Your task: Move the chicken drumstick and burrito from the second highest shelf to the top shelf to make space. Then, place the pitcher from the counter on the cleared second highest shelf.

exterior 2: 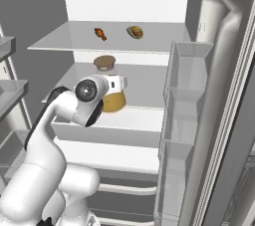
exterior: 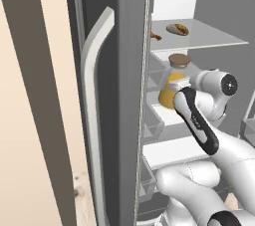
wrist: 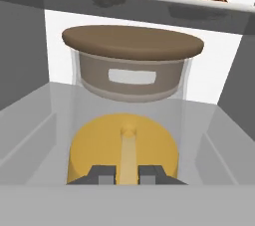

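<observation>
Claw (wrist: 127,175) nearly closed, pinching pitcher (wrist: 130,115) handle; pitcher just ahead over second-highest shelf (exterior 2: 144,83). Drumstick (exterior 2: 100,34) and burrito (exterior 2: 135,32) on shelf above. Lower it level, seat base fully, then release.

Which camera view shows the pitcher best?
The hand view: the pitcher is close, with its brown lid and yellow liquid plain. The right base view shows it small, partly behind the arm; the left base view shows it partly hidden too.
</observation>
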